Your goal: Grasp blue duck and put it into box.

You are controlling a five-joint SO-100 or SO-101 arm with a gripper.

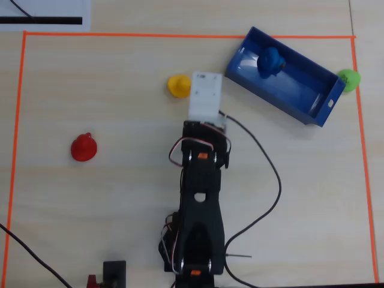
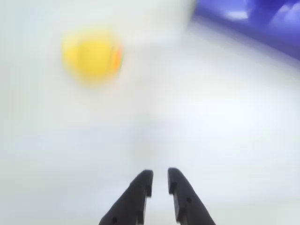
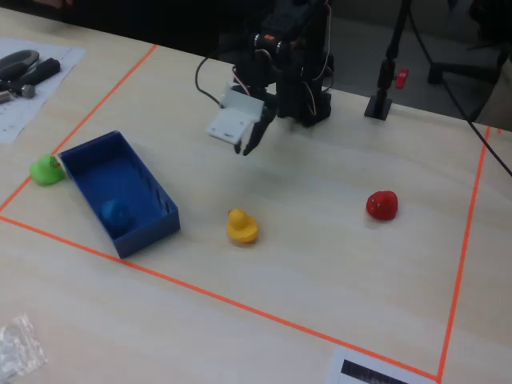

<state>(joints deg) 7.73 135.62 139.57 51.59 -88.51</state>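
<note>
No legible writing anywhere; only a small white mark on one end wall of the box (image 1: 282,77), and a black bar printed on white paper (image 1: 45,15) at the table edge. Blue duck (image 1: 269,60) lying inside the box, toward one end (image 3: 117,213). Arm (image 1: 201,204) reaching forward, raised above the table (image 3: 336,240), gripper (image 2: 159,180) empty, fingers nearly together with a narrow gap. Yellow duck (image 2: 93,55) blurred ahead-left in the wrist view. Red duck (image 1: 83,147) well apart; green duck (image 1: 348,78) just outside the box.
</note>
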